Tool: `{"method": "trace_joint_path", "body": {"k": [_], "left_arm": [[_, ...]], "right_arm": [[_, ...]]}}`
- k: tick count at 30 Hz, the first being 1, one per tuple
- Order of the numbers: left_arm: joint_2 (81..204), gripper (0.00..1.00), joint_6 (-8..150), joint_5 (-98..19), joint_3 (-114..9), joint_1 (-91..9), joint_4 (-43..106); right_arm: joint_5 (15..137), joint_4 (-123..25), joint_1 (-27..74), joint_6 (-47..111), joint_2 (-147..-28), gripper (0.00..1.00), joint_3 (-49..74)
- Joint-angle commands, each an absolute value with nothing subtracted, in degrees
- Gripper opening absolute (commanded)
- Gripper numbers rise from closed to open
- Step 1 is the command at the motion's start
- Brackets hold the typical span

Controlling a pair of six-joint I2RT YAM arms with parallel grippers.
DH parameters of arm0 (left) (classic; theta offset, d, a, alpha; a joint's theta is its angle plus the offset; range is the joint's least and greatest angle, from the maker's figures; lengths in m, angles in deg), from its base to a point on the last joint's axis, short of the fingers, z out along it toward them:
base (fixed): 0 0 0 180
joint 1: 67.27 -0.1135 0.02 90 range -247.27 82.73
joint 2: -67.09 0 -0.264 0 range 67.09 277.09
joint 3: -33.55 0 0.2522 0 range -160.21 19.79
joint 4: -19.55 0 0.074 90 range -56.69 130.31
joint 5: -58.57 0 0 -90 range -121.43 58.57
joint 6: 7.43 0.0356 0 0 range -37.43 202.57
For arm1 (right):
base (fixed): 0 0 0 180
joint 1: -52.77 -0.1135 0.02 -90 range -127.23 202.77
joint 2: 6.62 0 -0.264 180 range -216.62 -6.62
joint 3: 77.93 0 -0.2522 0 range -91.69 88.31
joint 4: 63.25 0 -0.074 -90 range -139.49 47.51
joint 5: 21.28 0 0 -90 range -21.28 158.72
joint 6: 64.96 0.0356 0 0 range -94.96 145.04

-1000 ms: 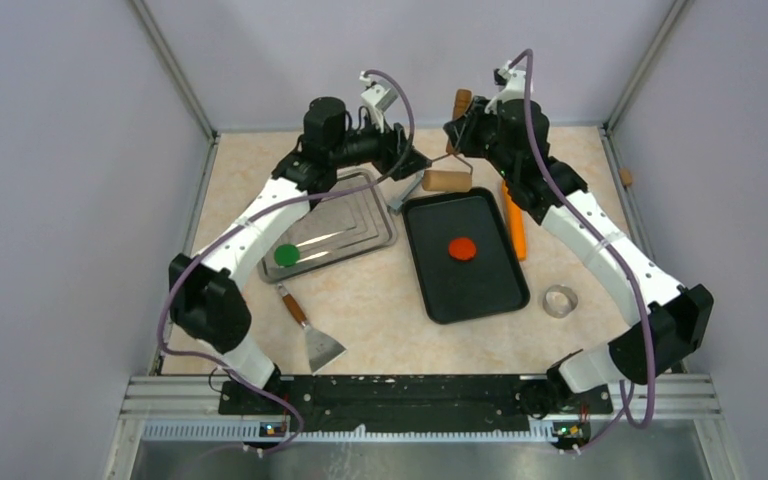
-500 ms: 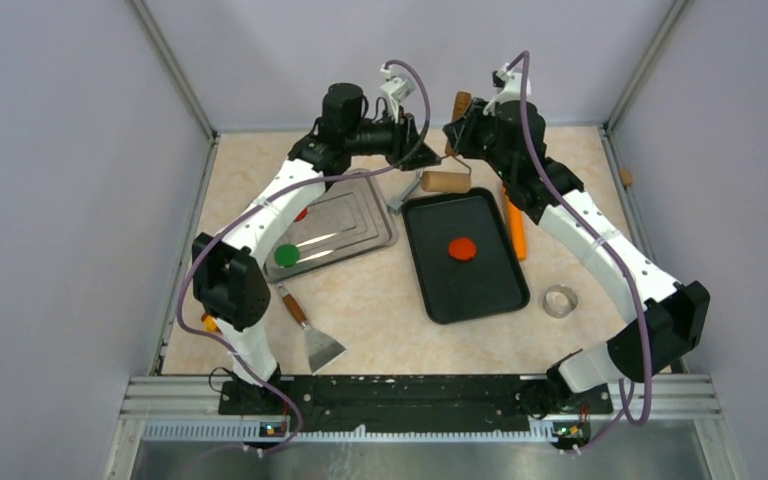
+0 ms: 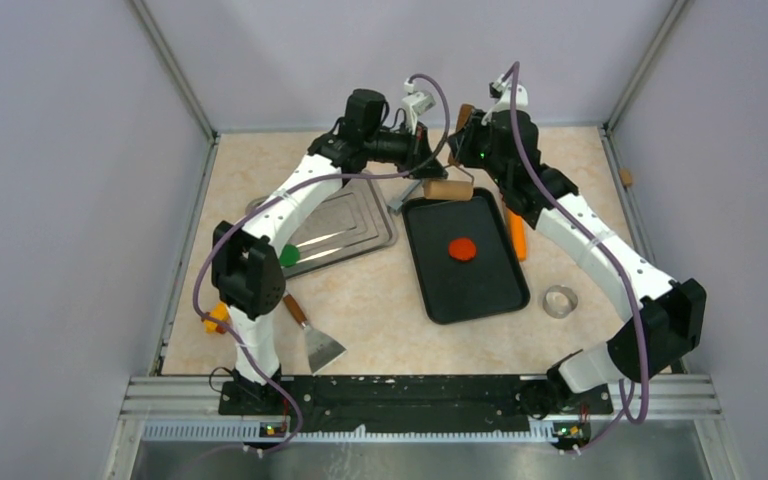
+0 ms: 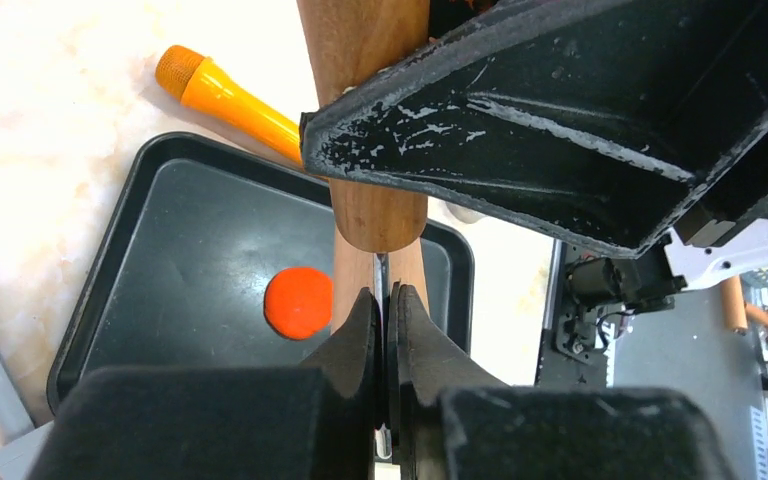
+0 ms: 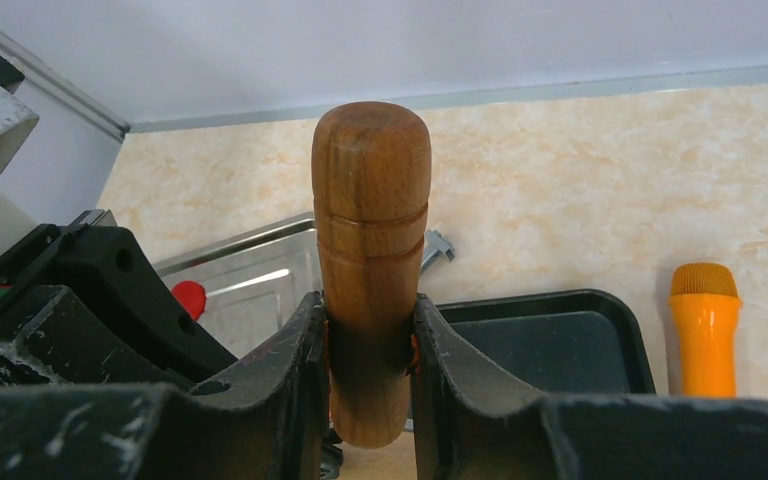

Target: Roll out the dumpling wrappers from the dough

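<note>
text: none legible | labels: none | brands: none | numbers: none | signs: none

Bright, even light falls from above; the desk (image 3: 390,310) shows only faint, soft shadows. White glare streaks cross the metal tray (image 3: 360,215) on the desk's left side. In the left wrist view the pale desk washes out, and the left end effector (image 4: 385,300) looks dark and soft. The right end effector (image 5: 368,305) blurs close up; the wooden handle (image 5: 370,200) is sharp.
</note>
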State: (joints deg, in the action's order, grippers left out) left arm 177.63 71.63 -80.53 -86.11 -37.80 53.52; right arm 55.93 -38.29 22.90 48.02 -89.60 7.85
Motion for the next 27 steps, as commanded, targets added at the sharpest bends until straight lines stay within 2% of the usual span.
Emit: {"method": "trace_joint_path", "body": {"k": [1, 2, 4, 5, 7, 8, 10, 12, 14, 16, 20, 22, 25, 27], "left_arm": [[176.31, 0.0, 77.23, -80.81, -85.88, -37.93, 55.3], [175.93, 0.0, 78.35, -81.0, -85.61, -37.96, 55.68], [175.21, 0.0, 81.51, -81.62, -85.62, -38.15, 58.28], [174.77, 0.0, 84.05, -82.18, -85.55, -38.37, 59.95], [173.6, 0.0, 88.82, -83.76, -84.81, -39.06, 63.9], [172.72, 0.0, 91.92, -84.37, -84.15, -39.38, 65.86], [170.42, 0.0, 98.73, -84.99, -81.86, -39.81, 69.47], [167.88, 0.0, 108.55, -85.02, -79.44, -39.81, 73.6], [166.04, 0.0, 115.58, -85.22, -77.64, -39.84, 76.72], [164.99, 0.0, 121.24, -86.34, -76.89, -39.76, 79.07], [166.16, 0.0, 132.57, -87.83, -78.37, -39.11, 85.45], [167.17, 0.0, 134.23, -87.71, -79.68, -38.67, 86.2], [167.19, 0.0, 140.81, -84.75, -79.24, -36.5, 88.33], [165.9, 0.0, 140.25, -83.94, -76.56, -35.59, 84.17]], "right_arm": [[56.37, -43.23, 22.67, 50.13, -86.68, 0.0, 7.4], [57.64, -42.7, 22.71, 49.89, -86.56, 0.0, 7.36], [63.7, -41.55, 23.43, 46.8, -85.47, 0.11, 7.43], [69.84, -40.82, 24.23, 43.51, -84.6, 0.23, 7.61], [82.0, -37.27, 28.03, 39.15, -82.58, 0.62, 6.84], [88.23, -35.79, 30.9, 39.13, -81.65, 0.71, 6.41], [103.14, -34.68, 37.88, 37.41, -80.16, 0.78, 6.03], [115.84, -30.32, 42.91, 30.43, -80.61, 0.8, 3.45], [124.14, -15.0, 44.42, 12.82, -84.93, 0.8, -3.53], [126.98, 2.4, 44.39, -4.86, -90.02, 0.78, -10.83], [123.79, 24.24, 41.46, -25.25, -99.8, 0.76, -20.41], [121.99, 28.64, 38.67, -28.62, -102.85, 0.73, -23.68], [122.3, 24.59, 36.52, -27.14, -103.8, 0.71, -22.31], [123.01, 23.02, 35.14, -27.17, -104.17, 0.7, -21.53]]}}
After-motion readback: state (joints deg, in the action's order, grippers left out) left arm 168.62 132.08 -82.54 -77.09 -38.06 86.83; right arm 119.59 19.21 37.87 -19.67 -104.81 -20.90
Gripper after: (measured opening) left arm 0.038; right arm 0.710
